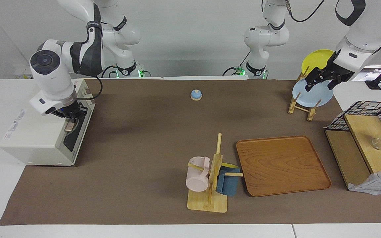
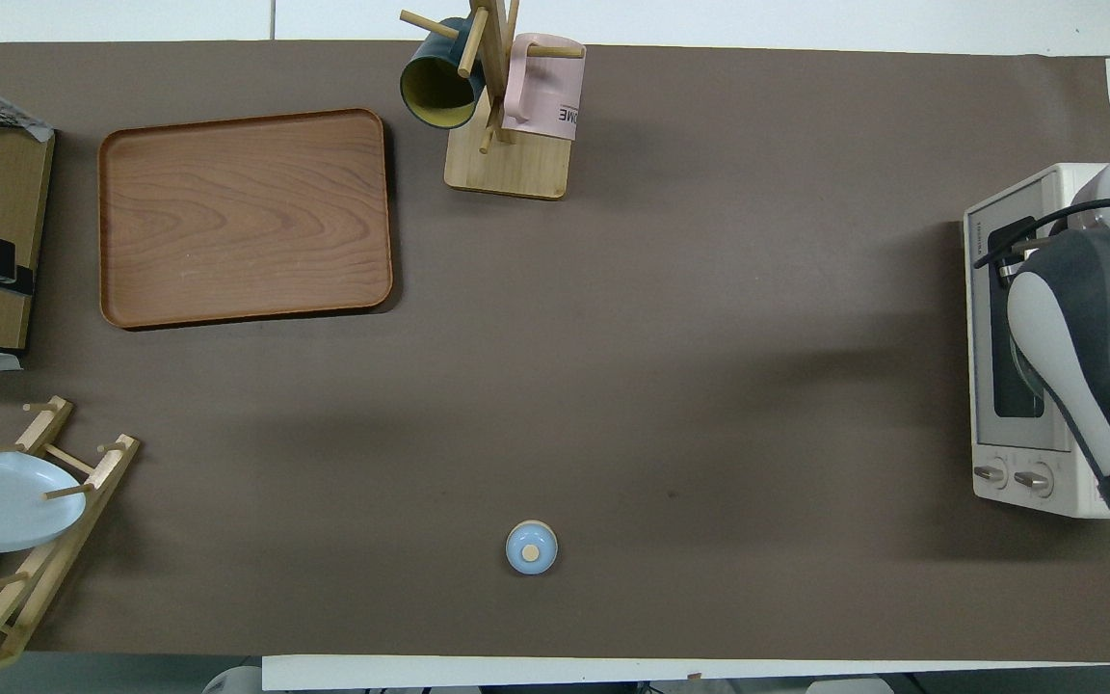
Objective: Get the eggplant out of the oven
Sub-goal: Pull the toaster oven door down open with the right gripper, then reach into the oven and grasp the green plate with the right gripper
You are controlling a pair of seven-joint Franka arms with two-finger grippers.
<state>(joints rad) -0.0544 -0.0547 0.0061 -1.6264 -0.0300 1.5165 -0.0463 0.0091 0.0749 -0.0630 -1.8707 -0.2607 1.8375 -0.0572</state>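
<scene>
The off-white oven [image 1: 35,135] stands at the right arm's end of the table, and its dark glass door [image 1: 74,137] looks closed. It also shows in the overhead view [image 2: 1027,453]. My right gripper [image 1: 70,119] is at the top of the door, right at the tan bar handle [image 1: 68,127]. In the overhead view the right arm covers the handle. The eggplant is hidden. My left gripper [image 1: 319,82] is open and empty, up in the air beside the plate rack [image 1: 301,104].
A small blue bell [image 1: 196,95] sits mid-table near the robots. A wooden tray [image 1: 283,165] and a mug tree [image 1: 210,185] with a pink and a blue mug lie farther out. A black wire basket [image 1: 372,114] and a wooden box stand at the left arm's end.
</scene>
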